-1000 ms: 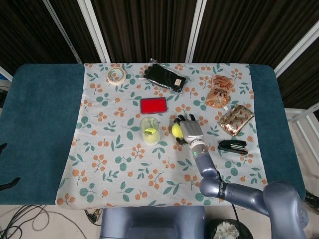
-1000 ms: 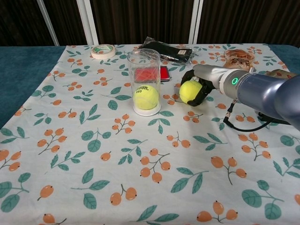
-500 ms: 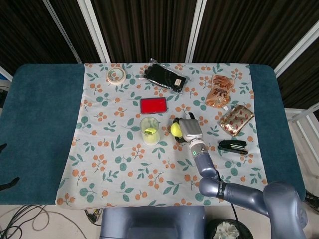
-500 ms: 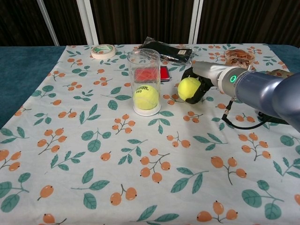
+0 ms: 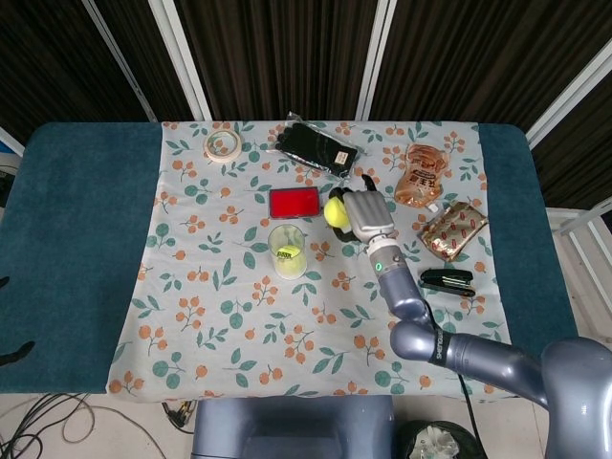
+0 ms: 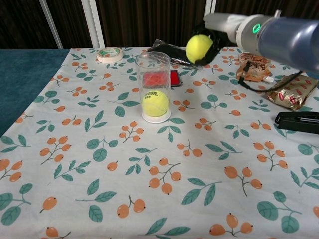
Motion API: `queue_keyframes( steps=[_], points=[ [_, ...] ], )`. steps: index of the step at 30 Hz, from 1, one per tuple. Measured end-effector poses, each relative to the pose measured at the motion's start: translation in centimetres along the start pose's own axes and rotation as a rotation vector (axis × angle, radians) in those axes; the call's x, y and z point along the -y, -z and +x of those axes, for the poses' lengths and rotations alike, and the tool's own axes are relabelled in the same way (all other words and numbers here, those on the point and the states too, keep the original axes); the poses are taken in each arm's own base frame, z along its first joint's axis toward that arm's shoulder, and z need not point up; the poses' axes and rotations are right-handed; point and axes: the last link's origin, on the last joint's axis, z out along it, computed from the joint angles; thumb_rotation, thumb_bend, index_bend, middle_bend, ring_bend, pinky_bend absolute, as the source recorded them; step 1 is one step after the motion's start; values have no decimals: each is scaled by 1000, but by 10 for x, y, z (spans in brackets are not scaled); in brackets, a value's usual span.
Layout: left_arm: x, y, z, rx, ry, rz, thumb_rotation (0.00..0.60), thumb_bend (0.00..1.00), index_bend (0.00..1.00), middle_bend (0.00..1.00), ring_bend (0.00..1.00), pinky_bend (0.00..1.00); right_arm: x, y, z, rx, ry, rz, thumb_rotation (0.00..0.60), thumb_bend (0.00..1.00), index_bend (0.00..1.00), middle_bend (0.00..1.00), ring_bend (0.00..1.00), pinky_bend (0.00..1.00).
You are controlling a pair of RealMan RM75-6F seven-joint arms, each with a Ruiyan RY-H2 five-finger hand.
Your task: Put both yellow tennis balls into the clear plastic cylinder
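The clear plastic cylinder (image 5: 287,251) (image 6: 154,87) stands upright on the floral cloth with one yellow tennis ball (image 6: 155,103) (image 5: 288,256) resting at its bottom. My right hand (image 5: 361,214) (image 6: 212,39) holds the second yellow tennis ball (image 5: 335,211) (image 6: 199,48) in the air, up and to the right of the cylinder's mouth. My left hand's fingertips show at the left edge of the head view.
A red box (image 5: 295,202) lies just behind the cylinder. A black pouch (image 5: 318,146), a tape roll (image 5: 223,145), two snack packets (image 5: 420,176) (image 5: 453,229) and a black stapler (image 5: 448,280) lie around on the cloth (image 5: 229,316).
My right hand has lifted the second ball off the cloth and carried it upward, to well above the table.
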Motion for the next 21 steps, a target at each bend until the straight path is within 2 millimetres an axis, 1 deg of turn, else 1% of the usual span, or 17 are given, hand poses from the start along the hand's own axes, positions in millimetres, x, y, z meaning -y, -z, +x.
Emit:
queue_keyframes(
  steps=[3, 6, 13, 17, 21],
  points=[
    [0, 0, 0, -1, 0, 0, 600, 39, 151, 0, 0, 29, 14, -3, 16, -7, -25, 18, 600, 558, 485, 399, 566, 0],
    [0, 0, 0, 2, 2, 0, 600, 39, 153, 0, 0, 29, 25, -2, 27, -14, -32, 35, 600, 558, 485, 399, 566, 0],
    [1, 0, 1, -2, 6, 2, 600, 39, 154, 0, 0, 29, 40, 4, 38, -10, -63, 72, 600, 559, 485, 399, 567, 0],
    [2, 1, 2, -2, 6, 6, 600, 39, 155, 0, 0, 29, 53, 14, 43, 21, -120, 111, 600, 559, 485, 398, 560, 0],
    [3, 1, 3, -8, 8, 9, 600, 39, 155, 0, 0, 29, 65, 25, 41, 60, -163, 153, 600, 558, 485, 396, 540, 0]
  ],
)
